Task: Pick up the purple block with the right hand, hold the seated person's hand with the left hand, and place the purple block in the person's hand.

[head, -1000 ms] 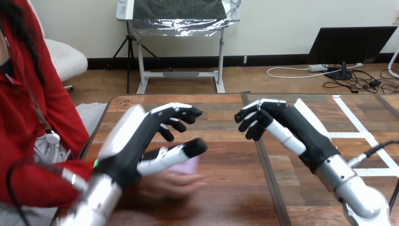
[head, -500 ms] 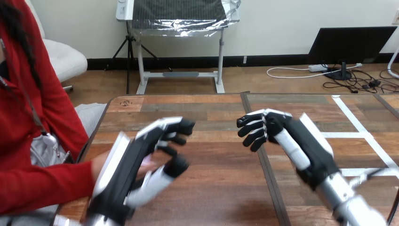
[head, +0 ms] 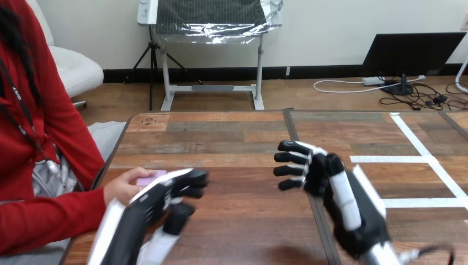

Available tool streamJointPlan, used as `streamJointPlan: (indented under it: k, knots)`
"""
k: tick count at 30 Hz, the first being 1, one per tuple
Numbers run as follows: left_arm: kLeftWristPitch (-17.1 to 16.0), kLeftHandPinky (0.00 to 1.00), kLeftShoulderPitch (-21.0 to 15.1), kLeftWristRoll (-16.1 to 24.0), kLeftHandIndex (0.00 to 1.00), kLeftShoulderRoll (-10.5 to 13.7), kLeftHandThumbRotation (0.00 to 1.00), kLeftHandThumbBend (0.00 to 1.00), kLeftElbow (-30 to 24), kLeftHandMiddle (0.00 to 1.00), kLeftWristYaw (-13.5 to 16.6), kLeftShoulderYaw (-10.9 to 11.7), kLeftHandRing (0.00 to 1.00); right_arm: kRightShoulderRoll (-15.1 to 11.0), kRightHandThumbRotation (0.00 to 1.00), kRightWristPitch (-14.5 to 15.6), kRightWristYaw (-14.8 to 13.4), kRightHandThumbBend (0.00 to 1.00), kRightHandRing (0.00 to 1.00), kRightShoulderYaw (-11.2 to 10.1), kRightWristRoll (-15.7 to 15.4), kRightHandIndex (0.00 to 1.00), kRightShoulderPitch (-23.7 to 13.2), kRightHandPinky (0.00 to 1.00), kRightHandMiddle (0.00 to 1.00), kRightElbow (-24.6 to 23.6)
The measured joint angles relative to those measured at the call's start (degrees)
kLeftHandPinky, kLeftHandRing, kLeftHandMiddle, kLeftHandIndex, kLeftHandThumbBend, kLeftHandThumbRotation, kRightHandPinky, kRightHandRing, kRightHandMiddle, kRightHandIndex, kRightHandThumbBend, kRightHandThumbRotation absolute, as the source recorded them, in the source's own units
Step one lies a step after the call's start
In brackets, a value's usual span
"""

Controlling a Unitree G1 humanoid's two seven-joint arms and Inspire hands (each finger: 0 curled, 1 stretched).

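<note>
Purple block (head: 151,178) sits in person's hand (head: 120,188) — looks delivered; left hand (head: 149,210) and right hand (head: 331,182) loosely spread, empty.

The table (head: 243,138) lies bare between the left hand (head: 146,212) and the right hand (head: 331,187), and across its far half, so either hand could pass there. At the left edge the person's hand (head: 120,186), with a purple block (head: 150,179) in it, blocks the way just to the left of the left hand's fingers. White tape (head: 386,159) on the right lies flat.
</note>
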Motion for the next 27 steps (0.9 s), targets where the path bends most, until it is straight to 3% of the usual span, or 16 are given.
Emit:
streamJointPlan:
  k: [13, 27]
  knots:
    - [-1.24, 0.74, 6.14, -6.10, 0.77, -0.40, 1.00, 0.66, -4.59, 0.80, -0.85, 2.82, 0.80, 2.01, 1.00, 1.02, 1.14, 0.70, 0.92, 0.85, 0.73, 0.93, 5.01, 0.89, 0.93, -3.31]
    - [-1.30, 0.74, 6.47, -9.98, 0.76, -3.37, 1.00, 0.59, -7.17, 0.79, -0.98, 3.44, 0.79, 1.95, 1.00, 1.12, 1.13, 0.68, 0.90, -0.34, 1.09, 0.92, 5.14, 0.89, 0.90, -5.07]
